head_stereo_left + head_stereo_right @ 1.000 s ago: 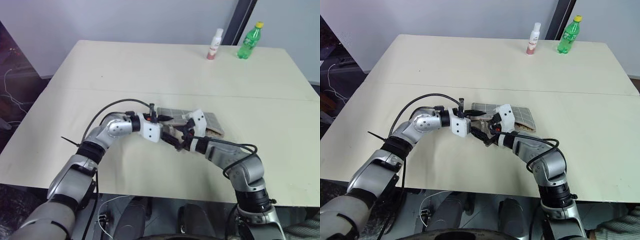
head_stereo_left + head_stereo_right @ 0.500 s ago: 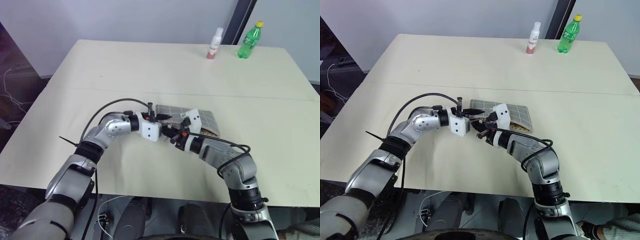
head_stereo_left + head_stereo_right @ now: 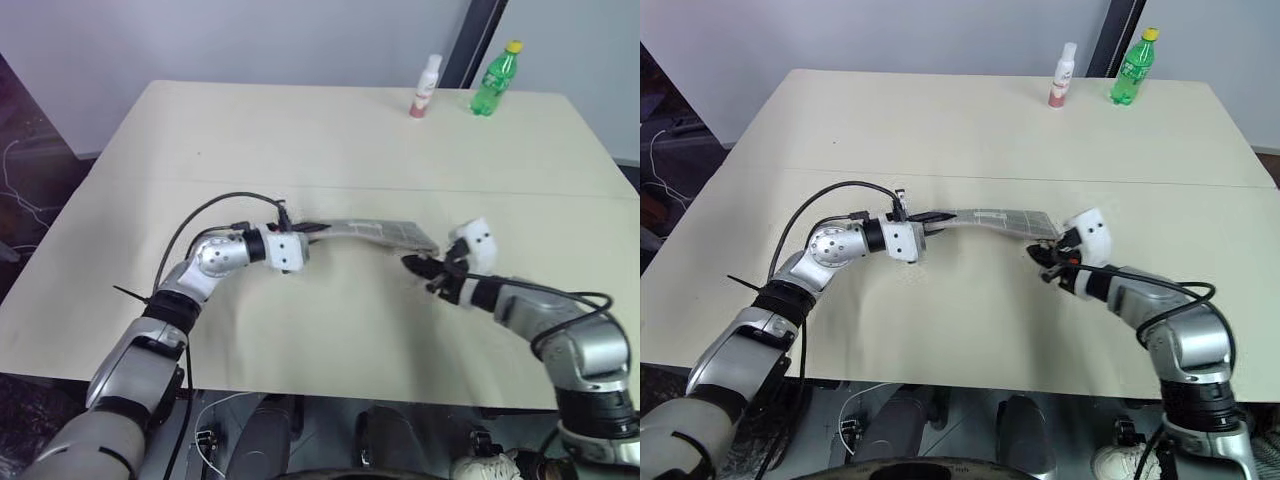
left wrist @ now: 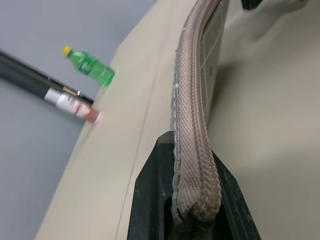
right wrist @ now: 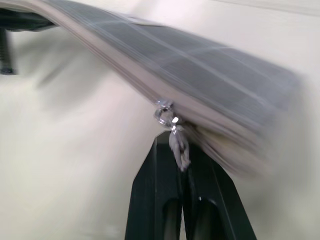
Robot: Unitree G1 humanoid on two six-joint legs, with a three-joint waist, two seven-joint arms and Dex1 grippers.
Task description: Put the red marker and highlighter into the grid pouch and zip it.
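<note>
The grid pouch (image 3: 372,230) hangs stretched, grid face up, just above the table between my two grippers. My left gripper (image 3: 306,229) is shut on its left end; in the left wrist view the closed zipper edge (image 4: 194,125) runs away from the black fingers (image 4: 150,200). My right gripper (image 3: 413,264) is at the pouch's right end, shut on the metal zipper pull (image 5: 176,140), which sits between its fingertips. The red marker and the highlighter are out of view.
A green bottle (image 3: 495,66) and a white bottle with a pink base (image 3: 427,86) stand at the far edge of the pale table (image 3: 300,140). A seam crosses the tabletop behind the pouch.
My right gripper shut near the left gripper, then slid to the right along the pouch with the zipper pull to the far end. The pouch stretched.
</note>
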